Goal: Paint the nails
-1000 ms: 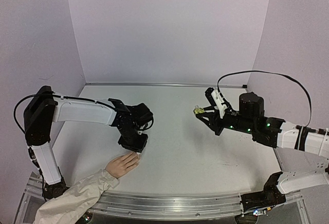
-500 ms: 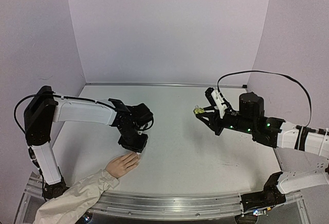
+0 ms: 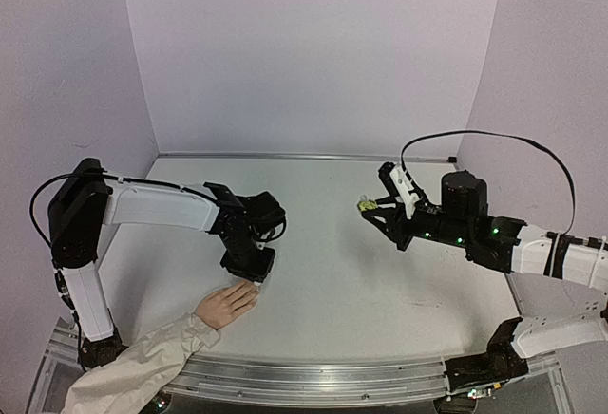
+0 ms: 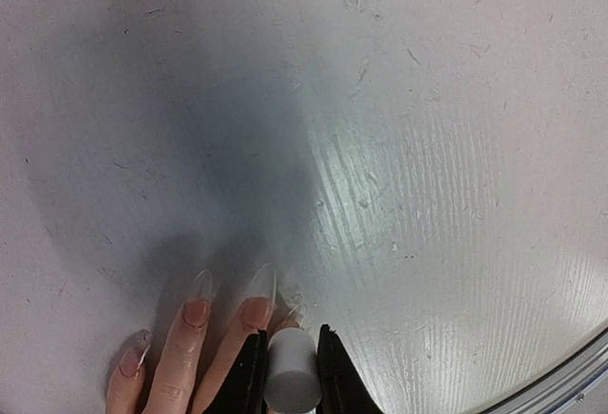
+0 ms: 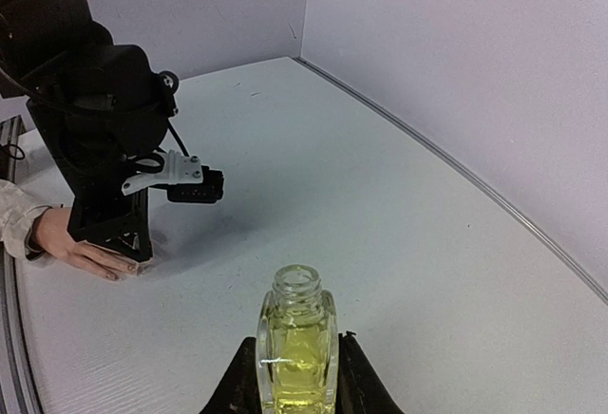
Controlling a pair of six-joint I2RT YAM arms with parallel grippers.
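Left wrist view: my left gripper is clamped on the white cap, brush hidden beneath, right at the nails of the mannequin hand. My right gripper pinches the open bottle, well apart. I judge brushing is in hand; next comes a light stroke along one nail.

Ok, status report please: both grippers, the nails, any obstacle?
Left gripper shut on white cap, at the nails. Right gripper shut on open bottle. Nails clear, unpainted. Nothing in the way.
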